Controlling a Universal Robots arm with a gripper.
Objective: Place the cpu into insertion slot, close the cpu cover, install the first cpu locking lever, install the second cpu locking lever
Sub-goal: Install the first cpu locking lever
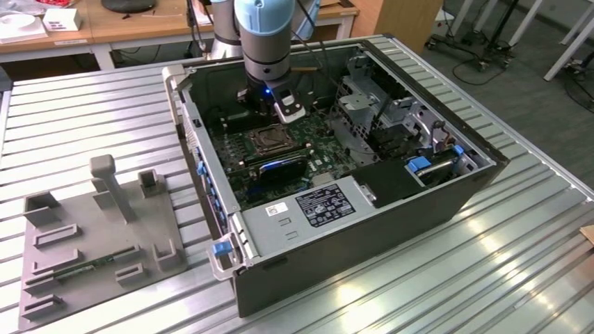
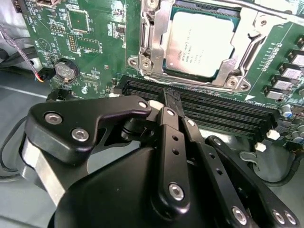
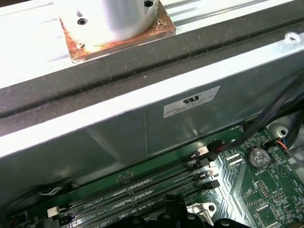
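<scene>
CPU [image 2: 199, 43], silvery top up, sits in the insertion slot [image 2: 153, 47] just beyond my fingertips, framed by the cpu cover [image 2: 247, 40], which appears folded down around it. My gripper [image 2: 170, 99] hovers over the black memory slots [image 2: 223, 111], fingers drawn together and holding nothing. Green motherboard [image 2: 95, 52] lies beneath, inside the open computer case [image 1: 464, 188].
</scene>
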